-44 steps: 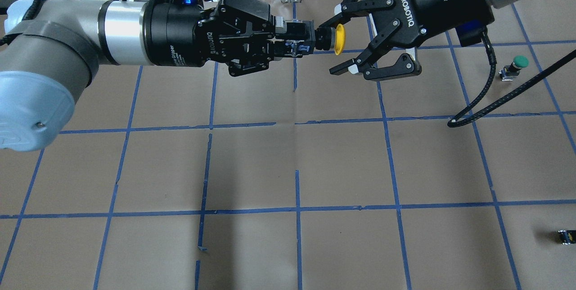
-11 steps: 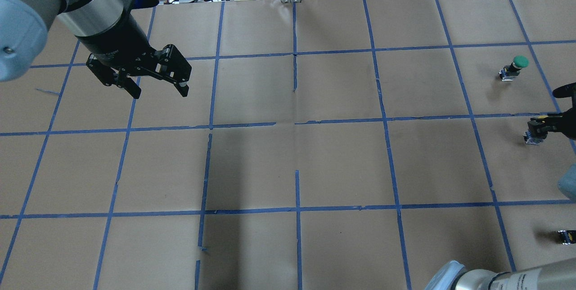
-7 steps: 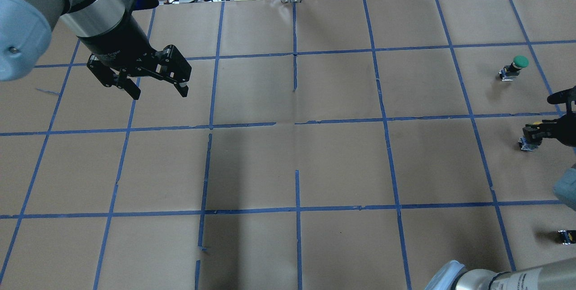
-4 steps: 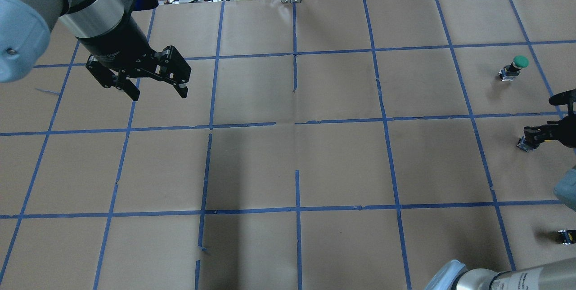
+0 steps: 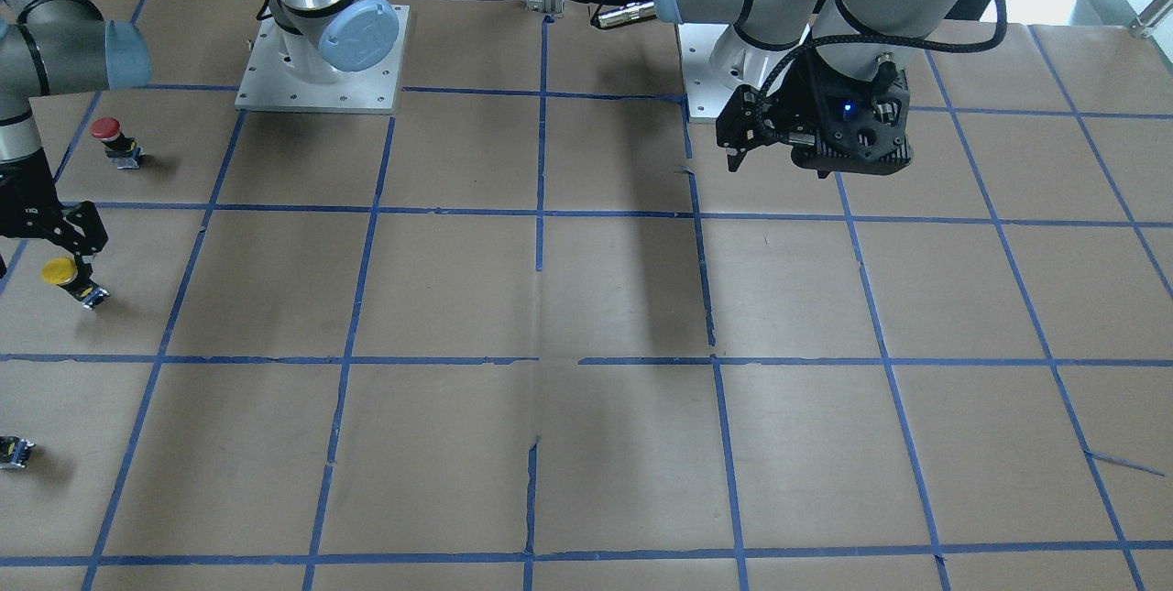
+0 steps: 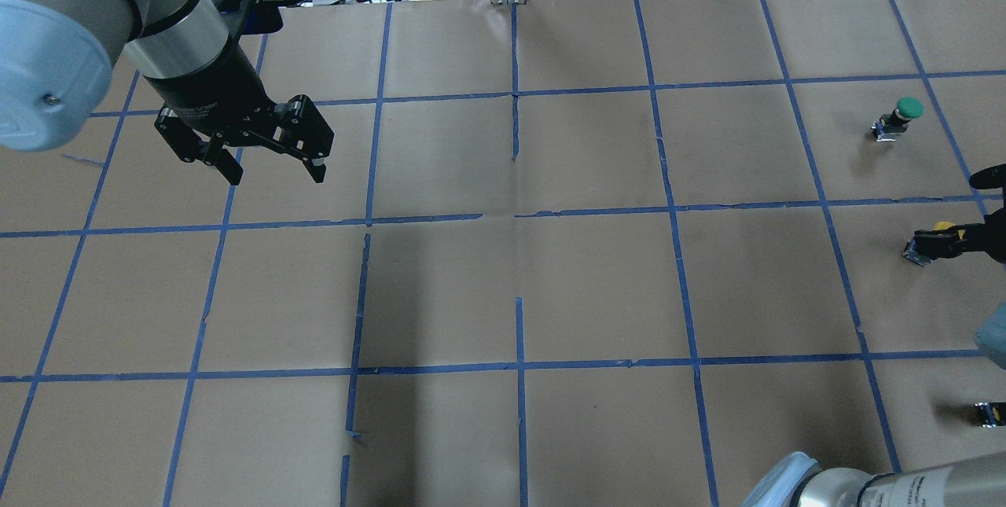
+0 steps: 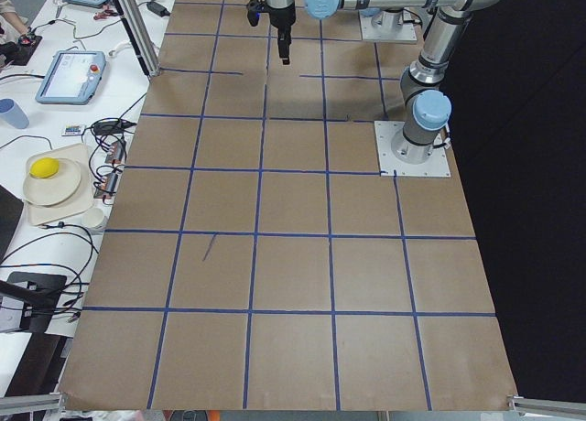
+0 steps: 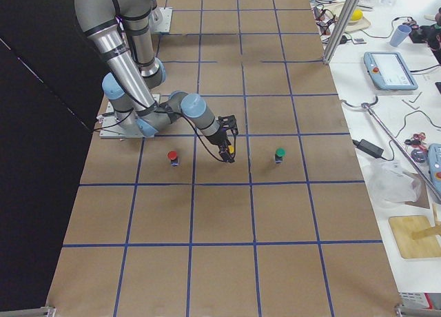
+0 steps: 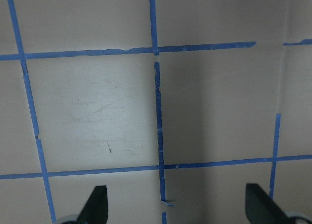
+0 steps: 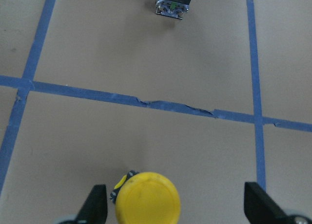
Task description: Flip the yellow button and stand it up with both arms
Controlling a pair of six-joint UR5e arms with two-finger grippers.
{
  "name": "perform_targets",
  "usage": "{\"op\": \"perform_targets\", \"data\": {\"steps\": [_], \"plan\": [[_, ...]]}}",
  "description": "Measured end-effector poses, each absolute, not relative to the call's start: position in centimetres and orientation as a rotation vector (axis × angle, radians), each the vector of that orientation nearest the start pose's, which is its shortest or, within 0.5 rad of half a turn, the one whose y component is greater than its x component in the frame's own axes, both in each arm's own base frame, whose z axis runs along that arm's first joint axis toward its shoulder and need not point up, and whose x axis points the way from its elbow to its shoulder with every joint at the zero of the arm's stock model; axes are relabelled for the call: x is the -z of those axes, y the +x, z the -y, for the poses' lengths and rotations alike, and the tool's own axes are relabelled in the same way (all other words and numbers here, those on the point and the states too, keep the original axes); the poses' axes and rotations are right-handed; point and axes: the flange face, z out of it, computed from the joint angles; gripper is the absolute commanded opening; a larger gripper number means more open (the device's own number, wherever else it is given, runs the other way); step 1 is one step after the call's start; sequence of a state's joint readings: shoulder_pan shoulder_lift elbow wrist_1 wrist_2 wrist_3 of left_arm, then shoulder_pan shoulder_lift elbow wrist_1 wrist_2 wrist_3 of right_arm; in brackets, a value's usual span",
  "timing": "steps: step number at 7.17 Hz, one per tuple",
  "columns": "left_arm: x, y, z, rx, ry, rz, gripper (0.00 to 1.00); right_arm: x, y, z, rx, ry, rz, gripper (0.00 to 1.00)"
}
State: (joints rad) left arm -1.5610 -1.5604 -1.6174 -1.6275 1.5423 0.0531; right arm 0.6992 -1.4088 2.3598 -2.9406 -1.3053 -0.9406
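The yellow button stands on its block base, cap up, on the brown paper at the table's right edge. It also shows in the front view and the right side view. My right gripper is open around it. In the right wrist view the cap sits between the spread fingers, close to the left one; I cannot tell whether they touch. My left gripper is open and empty, hovering over the far left squares, and it shows only bare paper in its wrist view.
A green-capped button stands just beyond the yellow one. A red-capped button stands nearer the robot's base. Its small black base shows at the top view's right edge. A switch block shows at the right wrist view's top.
Six seconds ago both grippers met at the button in mid-air. It now stands on the table at the right, the left arm has withdrawn left, and the right gripper has drifted slightly over the last second.
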Motion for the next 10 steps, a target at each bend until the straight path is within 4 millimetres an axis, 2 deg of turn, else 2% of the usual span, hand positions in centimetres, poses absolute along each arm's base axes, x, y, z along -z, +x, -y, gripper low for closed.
{"op": "perform_targets", "data": {"steps": [1,3,5,6,7,8,10], "plan": [[-47.0,-13.3,47.6,-0.126,0.070,-3.170,1.00,-22.8,-22.0,39.4,0.734,-0.126,-3.201,1.00],[-48.1,-13.4,47.2,-0.086,0.073,-3.170,1.00,-26.9,-21.0,39.8,0.652,-0.016,-3.151,1.00],[-48.2,-13.3,47.8,-0.068,0.072,-3.167,1.00,-32.0,-19.6,42.2,0.501,0.017,-3.134,1.00],[-48.2,-13.3,47.9,-0.067,0.069,-3.169,1.00,-35.2,-18.0,43.9,0.405,0.044,-3.131,1.00],[-48.9,-13.2,48.1,-0.042,0.063,-3.169,1.00,-38.5,-15.5,45.5,0.302,0.089,-3.128,1.00],[-49.4,-13.0,48.3,-0.026,0.057,-3.167,1.00,-41.8,-12.1,46.7,0.199,0.148,-3.122,1.00],[-49.4,-12.6,48.6,-0.023,0.046,-3.167,1.00,-48.0,-3.3,47.5,0.017,0.227,-3.103,1.00]]}}
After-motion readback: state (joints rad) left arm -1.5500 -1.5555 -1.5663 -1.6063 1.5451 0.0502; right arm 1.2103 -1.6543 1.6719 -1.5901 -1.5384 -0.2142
